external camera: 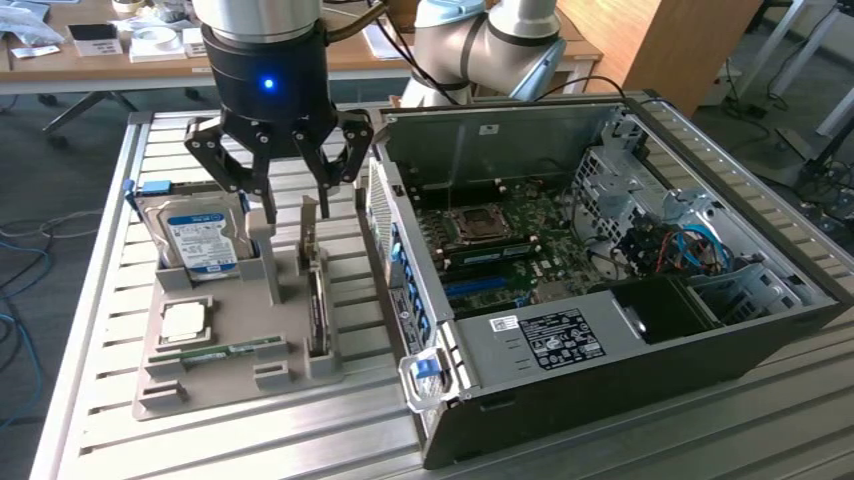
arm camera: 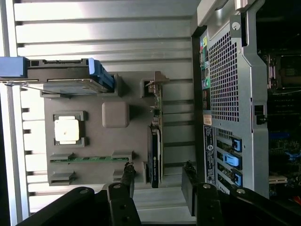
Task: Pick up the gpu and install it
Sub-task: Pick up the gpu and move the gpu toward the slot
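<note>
In the exterior view the hand hung low over a grey tray on the slatted metal counter, a blue light glowing on the black body above it. Its fingers stood wide apart and held nothing. One came down on each side of the gpu, and the wrist view showed a gap between each finger and the card.

The gpu stood on its long edge in a slot along the tray's 3 o'clock side, as the exterior view saw it. Its pale bracket rose at the 12 o'clock end. Seen from the wrist, the hand straddled the card's dark end, with the bracket at the other end.

From the gpu, in the exterior view, a hard drive with a blue-white label stood in its holder at about 10 o'clock. A square processor chip lay at 9 o'clock, and a narrow green RAM stick lay at about 8 o'clock. All three also appeared from the wrist: the drive, the chip and the stick.

At 3 o'clock from the tray, just beside it, lay an open computer case on its side, its motherboard exposed. The case's perforated rear panel faced the tray.
</note>
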Controlling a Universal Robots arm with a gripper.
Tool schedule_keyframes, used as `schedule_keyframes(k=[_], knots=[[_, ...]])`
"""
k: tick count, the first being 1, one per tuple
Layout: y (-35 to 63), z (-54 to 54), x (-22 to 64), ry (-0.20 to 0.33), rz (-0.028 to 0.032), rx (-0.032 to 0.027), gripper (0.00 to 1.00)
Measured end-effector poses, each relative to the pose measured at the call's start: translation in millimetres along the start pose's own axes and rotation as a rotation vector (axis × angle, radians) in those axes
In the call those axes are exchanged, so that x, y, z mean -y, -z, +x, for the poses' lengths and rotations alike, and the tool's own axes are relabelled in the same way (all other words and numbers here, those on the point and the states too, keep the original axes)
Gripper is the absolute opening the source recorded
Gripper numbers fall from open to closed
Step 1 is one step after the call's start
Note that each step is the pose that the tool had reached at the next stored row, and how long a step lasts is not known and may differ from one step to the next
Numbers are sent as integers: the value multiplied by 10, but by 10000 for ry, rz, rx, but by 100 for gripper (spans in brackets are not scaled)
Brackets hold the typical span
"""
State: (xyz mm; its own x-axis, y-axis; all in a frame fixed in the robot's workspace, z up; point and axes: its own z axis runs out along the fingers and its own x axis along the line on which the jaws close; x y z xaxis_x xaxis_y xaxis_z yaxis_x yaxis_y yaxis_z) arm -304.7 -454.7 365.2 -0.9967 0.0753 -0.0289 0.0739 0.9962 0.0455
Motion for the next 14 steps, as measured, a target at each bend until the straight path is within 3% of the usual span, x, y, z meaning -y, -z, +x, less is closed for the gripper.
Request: schedule_keyframes(k=[14], knots=[[-114,3,5,0,1,-1,53]])
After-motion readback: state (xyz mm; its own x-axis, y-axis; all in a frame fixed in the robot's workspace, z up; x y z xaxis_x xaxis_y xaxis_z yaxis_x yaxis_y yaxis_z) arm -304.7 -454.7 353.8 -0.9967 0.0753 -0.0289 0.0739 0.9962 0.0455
